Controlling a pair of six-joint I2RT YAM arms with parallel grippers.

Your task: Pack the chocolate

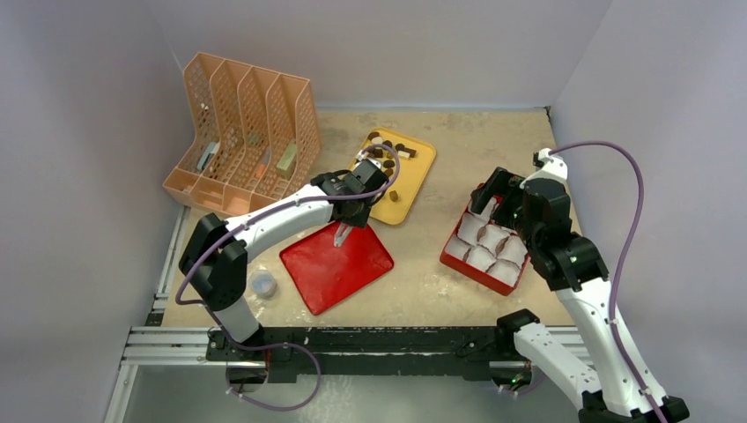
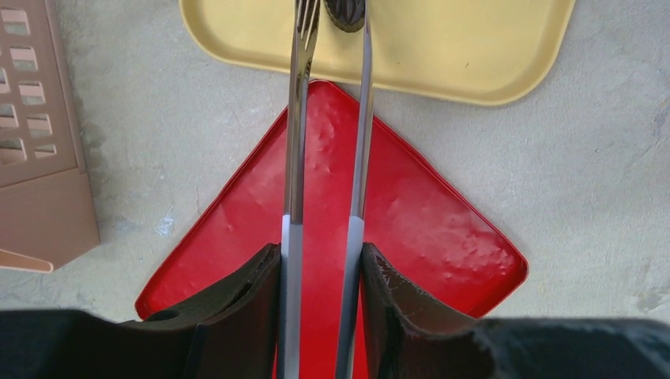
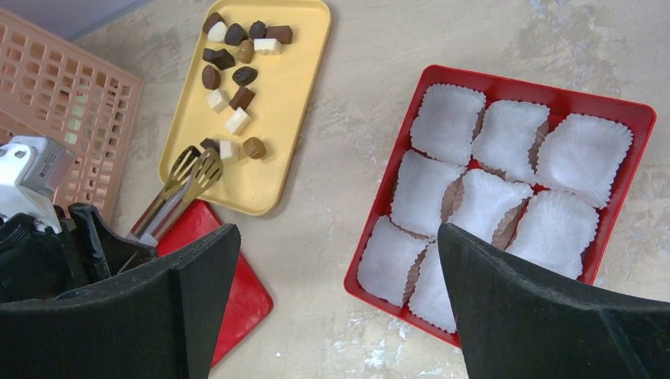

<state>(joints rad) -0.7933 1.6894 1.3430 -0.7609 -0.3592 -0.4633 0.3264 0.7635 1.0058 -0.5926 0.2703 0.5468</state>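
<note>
The chocolate (image 3: 237,75) is a scatter of dark, tan and white pieces on the yellow tray (image 3: 292,103) (image 1: 414,181). My left gripper (image 2: 322,257) (image 1: 352,210) is shut on metal tongs (image 2: 294,118) (image 3: 186,178) over the red lid (image 2: 427,213) (image 1: 339,264). The tong tips reach the tray's near corner, with a dark piece (image 2: 345,12) right at them; whether they pinch it I cannot tell. My right gripper (image 3: 340,237) (image 1: 498,196) hangs open and empty beside the red box (image 3: 632,110) (image 1: 458,260), which is lined with white paper cups (image 3: 446,118).
An orange file rack (image 1: 242,132) stands at the back left and shows at the left edge of the left wrist view (image 2: 35,158). A small clear cup (image 1: 262,284) sits by the left arm's base. Grey walls close in both sides.
</note>
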